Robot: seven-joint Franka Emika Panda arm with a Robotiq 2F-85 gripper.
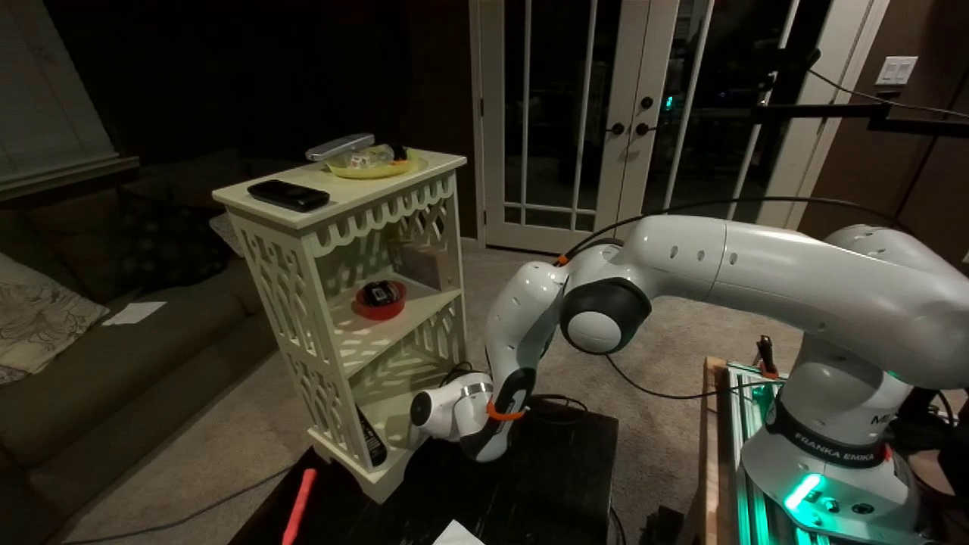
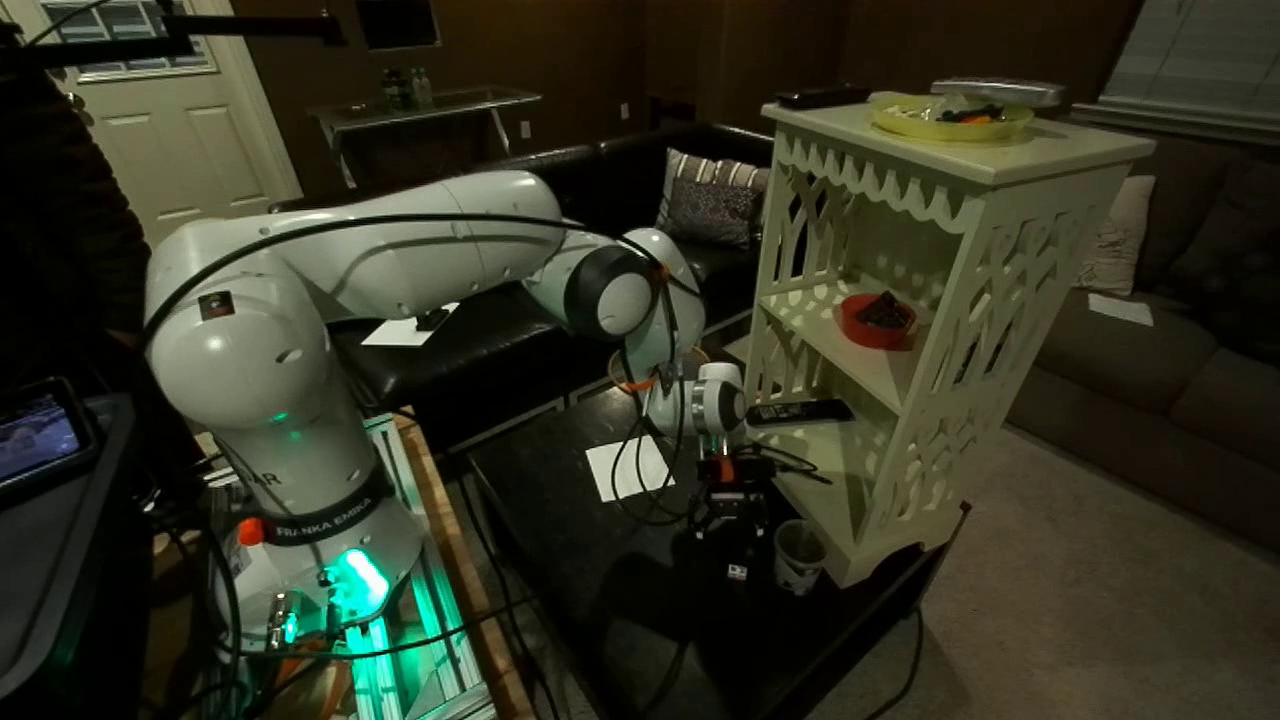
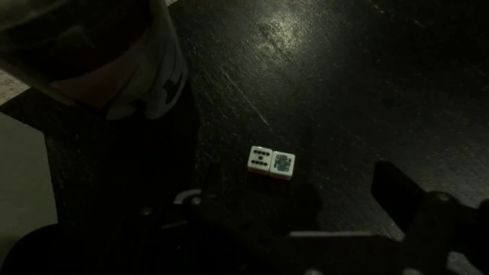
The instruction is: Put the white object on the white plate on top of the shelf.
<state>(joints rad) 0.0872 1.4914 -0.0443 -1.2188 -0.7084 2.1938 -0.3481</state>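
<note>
In an exterior view you can see the drop spot: the pale plate (image 1: 371,175) sits on top of the shelf (image 1: 348,194), some odds and ends (image 1: 371,157) on it. My gripper (image 2: 729,530), in an exterior view, hangs low over the black table (image 2: 760,650), close to the white object (image 2: 737,572), with a cup (image 2: 797,570) nearby. Wrist view makes that object look like two tiny dice (image 3: 269,163), side by side and touching, just ahead of my gap. Jaws fully spread, nothing held. So honestly, I'd say lining up is about done; grab, lift and placing are all left.
</note>
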